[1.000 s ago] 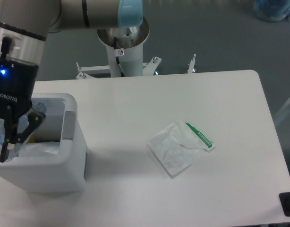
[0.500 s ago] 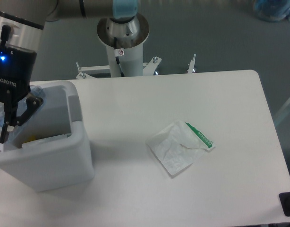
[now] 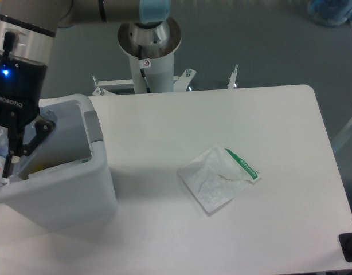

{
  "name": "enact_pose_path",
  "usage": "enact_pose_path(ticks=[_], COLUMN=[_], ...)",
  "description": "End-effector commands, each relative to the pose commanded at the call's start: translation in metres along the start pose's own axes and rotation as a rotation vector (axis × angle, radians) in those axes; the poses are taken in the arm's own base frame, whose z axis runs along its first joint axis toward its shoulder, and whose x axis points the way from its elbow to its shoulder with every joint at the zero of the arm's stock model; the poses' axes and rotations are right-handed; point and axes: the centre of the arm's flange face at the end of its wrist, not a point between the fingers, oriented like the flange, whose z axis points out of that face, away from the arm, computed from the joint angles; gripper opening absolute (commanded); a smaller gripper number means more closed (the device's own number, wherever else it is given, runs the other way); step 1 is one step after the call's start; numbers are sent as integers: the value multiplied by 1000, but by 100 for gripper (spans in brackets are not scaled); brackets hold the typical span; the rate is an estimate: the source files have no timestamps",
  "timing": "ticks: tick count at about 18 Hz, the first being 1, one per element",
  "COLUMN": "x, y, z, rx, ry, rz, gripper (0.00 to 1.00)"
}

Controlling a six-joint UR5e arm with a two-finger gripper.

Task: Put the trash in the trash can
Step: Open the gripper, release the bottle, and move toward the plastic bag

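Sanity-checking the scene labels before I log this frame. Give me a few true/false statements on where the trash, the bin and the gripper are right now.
1. The plastic bag lies on the table, apart from the trash can. True.
2. The gripper is above the bag. False: it is at the left edge, over the trash can's opening.
3. The trash can stands at the table's right end. False: it is at the left end.
4. The bag has a green-striped edge on its right side. True.
5. The trash can is tilted rather than standing square. True: its rim slants in the picture.
6. The bag is inside the trash can. False: it is out on the table.
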Motion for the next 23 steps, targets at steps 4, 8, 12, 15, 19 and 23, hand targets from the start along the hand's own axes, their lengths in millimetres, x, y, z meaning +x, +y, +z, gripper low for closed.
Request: enact_pose_path(ticks=[4, 8, 12, 15, 19, 23], x=[-5, -3, 1, -4, -82, -173], y=[8, 12, 12, 13, 6, 48], z=[9, 7, -7, -19, -46, -57], rx=[-22, -27, -15, -6, 22, -30], ry=[-1, 1, -1, -11, -121, -226], rz=[-10, -11, -8, -13, -74, -178], gripper=[44, 54, 59, 70, 99, 100])
